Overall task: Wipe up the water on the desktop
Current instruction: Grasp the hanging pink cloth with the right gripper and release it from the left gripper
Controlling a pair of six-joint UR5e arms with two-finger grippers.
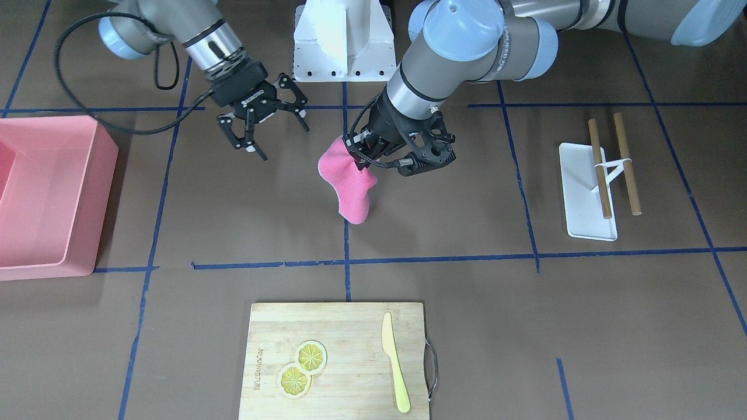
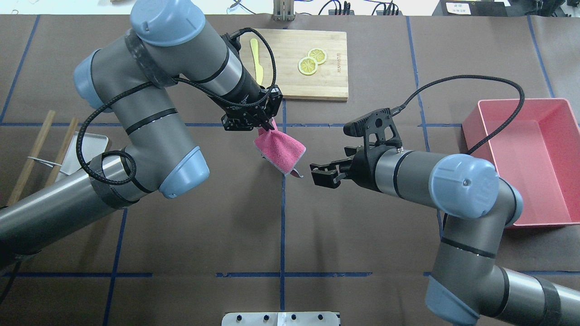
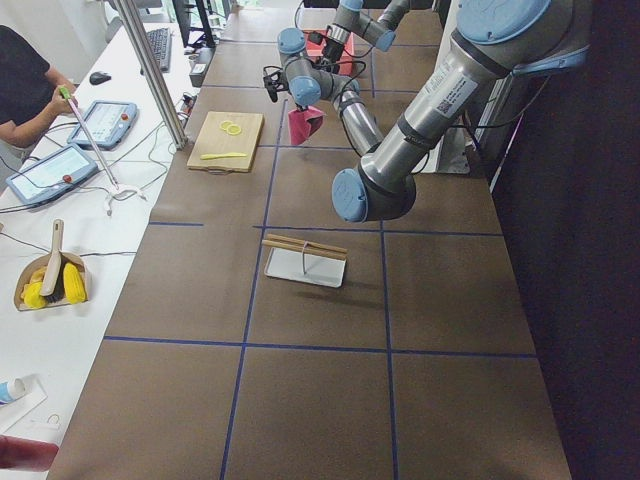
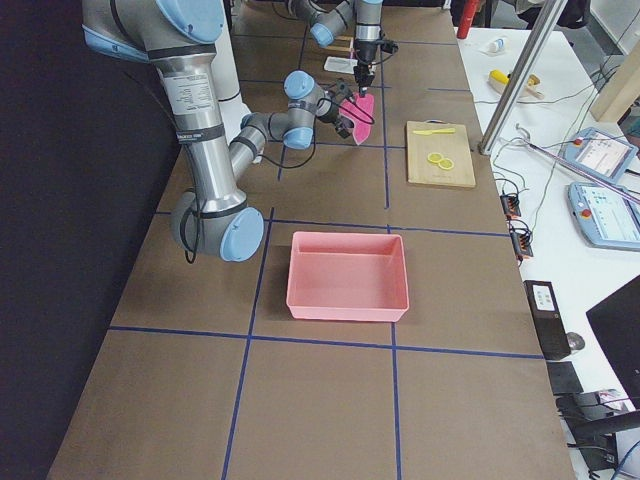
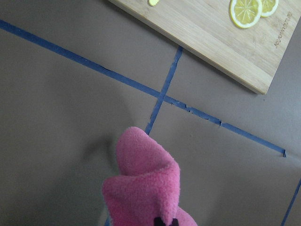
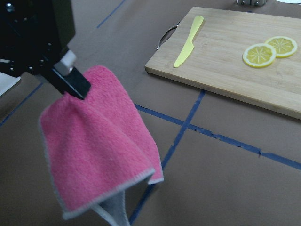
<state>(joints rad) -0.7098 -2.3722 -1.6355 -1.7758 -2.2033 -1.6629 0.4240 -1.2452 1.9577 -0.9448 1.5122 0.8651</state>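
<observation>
My left gripper (image 1: 363,157) is shut on the top corner of a pink cloth (image 1: 352,185) and holds it hanging just above the dark-brown desktop (image 1: 467,326), over a blue tape line. In the overhead view the left gripper (image 2: 267,128) and the cloth (image 2: 281,152) are at the table's middle. The cloth fills part of the left wrist view (image 5: 146,188) and the right wrist view (image 6: 94,155). My right gripper (image 1: 279,137) is open and empty, level with the cloth and a short way from it (image 2: 318,174). I see no water on the desktop.
A bamboo cutting board (image 1: 344,326) with two lemon slices (image 1: 303,367) and a yellow knife (image 1: 395,373) lies beyond the cloth. A pink bin (image 1: 105,198) stands on my right. A white tray (image 1: 583,204) with wooden sticks lies on my left.
</observation>
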